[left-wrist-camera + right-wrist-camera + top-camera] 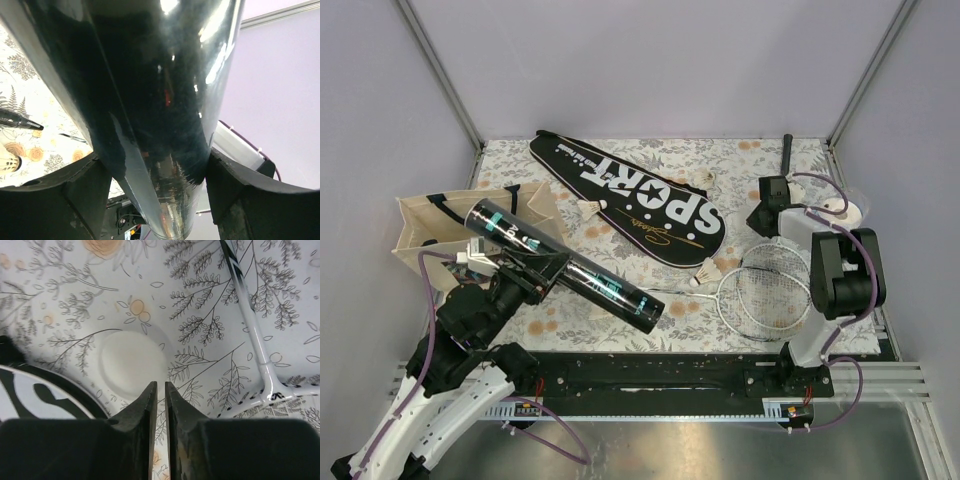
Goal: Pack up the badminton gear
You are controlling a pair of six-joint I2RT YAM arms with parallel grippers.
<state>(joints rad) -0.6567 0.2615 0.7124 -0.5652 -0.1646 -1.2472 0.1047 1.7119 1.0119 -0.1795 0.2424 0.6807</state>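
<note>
The left claw pinches the long black tube across its middle. In the left wrist view both fingers press the tube's glossy sides. The tube slants over the bench, one end above the beige tote bag and the other low near the front edge. I cannot tell whether that end rests on the cloth.

The right claw hangs over the floral cloth with its fingers barely parted, a thin slit between them, and it pinches nothing. Just beyond its tips sits a pale round shape, too blurred to name for sure, though it is probably the tube's lid. It lies between the "SPORT" cover and the racket. At least three shuttlecocks lie loose, one beside the racket head and two at the cover's edges.

The step in hand looks like picking up the lid to close the tube. To do it well:

- **Spread first:** the right claw should open wider before it descends, because a slit this narrow would push the lid away.
- **Grip lightly:** take it by the rim.
- **Steady the tube:** the left claw should hold the tube motionless with its mouth angled toward the right arm.
- **Avoid snags:** the right claw should stay clear of the racket's shaft.
</note>
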